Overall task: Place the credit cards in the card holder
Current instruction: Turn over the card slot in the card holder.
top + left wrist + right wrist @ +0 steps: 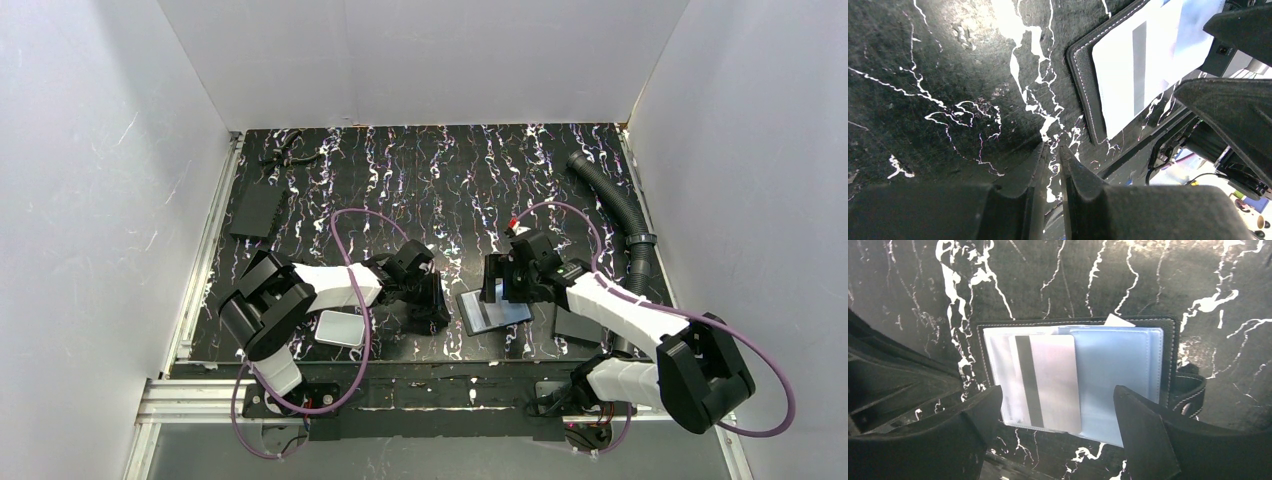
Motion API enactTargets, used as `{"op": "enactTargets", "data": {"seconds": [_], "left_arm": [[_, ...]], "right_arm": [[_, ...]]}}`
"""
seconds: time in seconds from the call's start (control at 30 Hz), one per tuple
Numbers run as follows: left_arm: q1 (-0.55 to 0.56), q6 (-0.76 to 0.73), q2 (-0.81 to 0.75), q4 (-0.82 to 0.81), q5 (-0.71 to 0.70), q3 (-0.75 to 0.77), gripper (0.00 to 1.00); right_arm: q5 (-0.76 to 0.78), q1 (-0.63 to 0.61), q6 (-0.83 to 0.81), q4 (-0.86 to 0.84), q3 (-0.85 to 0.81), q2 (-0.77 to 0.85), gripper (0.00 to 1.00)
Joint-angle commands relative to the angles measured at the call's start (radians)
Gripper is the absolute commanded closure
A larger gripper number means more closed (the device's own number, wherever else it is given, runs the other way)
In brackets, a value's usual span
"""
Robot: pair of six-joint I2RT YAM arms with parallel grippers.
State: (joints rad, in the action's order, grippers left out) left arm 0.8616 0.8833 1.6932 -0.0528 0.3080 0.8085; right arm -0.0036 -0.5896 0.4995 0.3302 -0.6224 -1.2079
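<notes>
Plain white panel walls (420, 60) on three sides — black tabletop (420, 180) veined with white, even bright light

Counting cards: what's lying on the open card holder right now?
One silver card with a dark stripe lies on the holder, over a clear pocket. A white corner pokes from behind the pockets; the rest of it is covered.
</notes>
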Motion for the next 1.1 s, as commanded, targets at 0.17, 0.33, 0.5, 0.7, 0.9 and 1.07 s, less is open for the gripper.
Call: {"op": "enactTargets", "data": {"seconds": [0.17, 0.33, 0.5, 0.7, 0.9, 1.07], "left_arm": [[0.026, 0.007, 0.038, 0.008, 0.012, 0.045, 0.87], [0.028, 0.007, 0.056, 0.007, 0.005, 0.046, 0.88], [0.027, 0.011, 0.067, 0.002, 0.005, 0.041, 0.88], [0.027, 0.009, 0.084, 0.002, 0.005, 0.051, 0.89], [0.027, 0.005, 0.094, 0.004, 0.004, 0.063, 0.89], [0.027, 0.005, 0.101, 0.004, 0.002, 0.07, 0.89]], "right_arm": [[-0.112, -0.007, 0.012, -0.106, 0.054, 0.001, 0.2], [-0.047, -0.007, -0.007, -0.082, 0.063, 0.001, 0.2], [-0.145, -0.008, 0.024, -0.167, 0.097, -0.007, 0.24], [-0.182, -0.023, 0.062, -0.206, 0.093, -0.007, 0.29], [-0.203, -0.054, 0.111, -0.246, 0.106, -0.009, 0.35], [-0.202, -0.087, 0.145, -0.291, 0.119, -0.024, 0.36]]}}
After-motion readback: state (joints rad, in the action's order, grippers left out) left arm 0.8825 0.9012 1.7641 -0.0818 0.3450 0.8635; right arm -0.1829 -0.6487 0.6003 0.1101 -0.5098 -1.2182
